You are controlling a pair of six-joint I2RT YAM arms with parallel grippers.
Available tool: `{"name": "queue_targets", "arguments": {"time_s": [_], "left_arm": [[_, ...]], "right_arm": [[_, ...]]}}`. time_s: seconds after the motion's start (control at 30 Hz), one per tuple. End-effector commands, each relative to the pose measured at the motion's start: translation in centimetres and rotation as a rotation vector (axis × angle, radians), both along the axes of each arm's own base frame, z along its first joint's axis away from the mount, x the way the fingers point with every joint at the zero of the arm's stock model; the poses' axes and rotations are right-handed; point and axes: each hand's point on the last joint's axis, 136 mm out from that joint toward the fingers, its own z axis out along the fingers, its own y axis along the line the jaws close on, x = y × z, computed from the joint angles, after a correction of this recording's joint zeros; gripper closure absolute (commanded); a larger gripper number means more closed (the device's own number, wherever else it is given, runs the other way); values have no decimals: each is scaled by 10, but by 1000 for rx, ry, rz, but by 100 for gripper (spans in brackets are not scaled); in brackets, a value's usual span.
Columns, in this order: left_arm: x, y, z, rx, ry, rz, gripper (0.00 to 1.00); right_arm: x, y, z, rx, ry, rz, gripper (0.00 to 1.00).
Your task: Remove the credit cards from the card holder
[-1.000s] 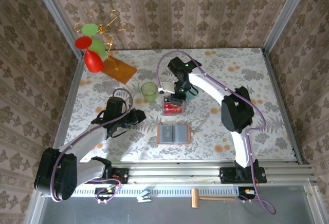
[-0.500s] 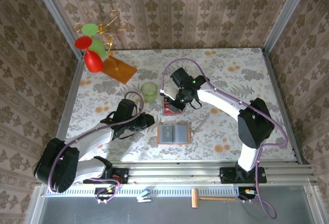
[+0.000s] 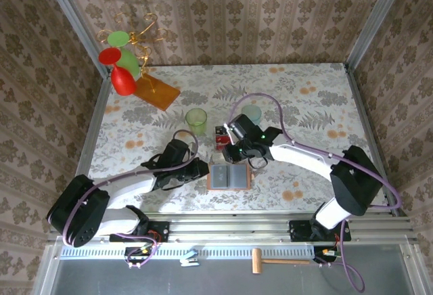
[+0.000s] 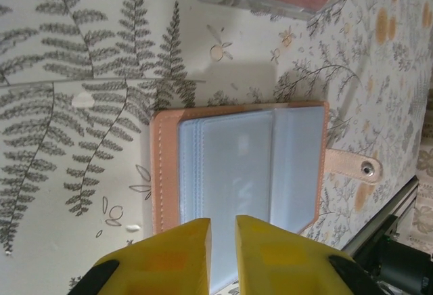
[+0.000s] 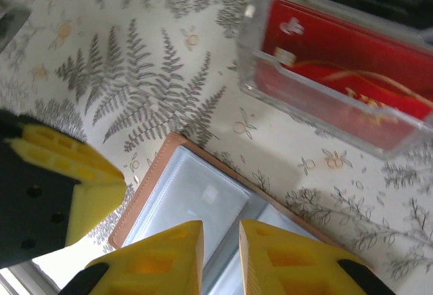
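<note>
Now the card holder lies open and flat near the middle of the tabletop's near edge, grey-blue pockets facing up. The left gripper is at its left edge, fingers almost together with nothing between them. The right gripper hangs over its far edge, likewise nearly closed and empty. Just beyond, red credit cards sit in a clear box. 2 cups, a green cup and a pale cup, stand farther back. An orange board lies toward the far-left corner.
</note>
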Motion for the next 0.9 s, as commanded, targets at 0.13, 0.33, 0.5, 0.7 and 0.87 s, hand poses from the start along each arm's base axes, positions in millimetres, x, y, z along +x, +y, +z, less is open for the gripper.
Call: {"name": "queue_targets", "arguments": {"time_s": [0.13, 0.33, 0.5, 0.7, 0.87], "left_arm": [[-6, -5, -14, 6, 17, 3, 86], [-11, -7, -23, 13, 36, -12, 88], [-15, -5, -27, 19, 51, -9, 89], [-18, -3, -28, 21, 49, -6, 90], [-20, -1, -31, 25, 54, -5, 90]], "right_arm": [[-6, -3, 5, 158, 81, -220, 80], [-18, 0, -9, 170, 174, -230, 81], [-24, 8, -20, 201, 240, -233, 79], [-26, 23, -31, 278, 319, -253, 76], [-28, 31, -40, 300, 369, -256, 75]]}}
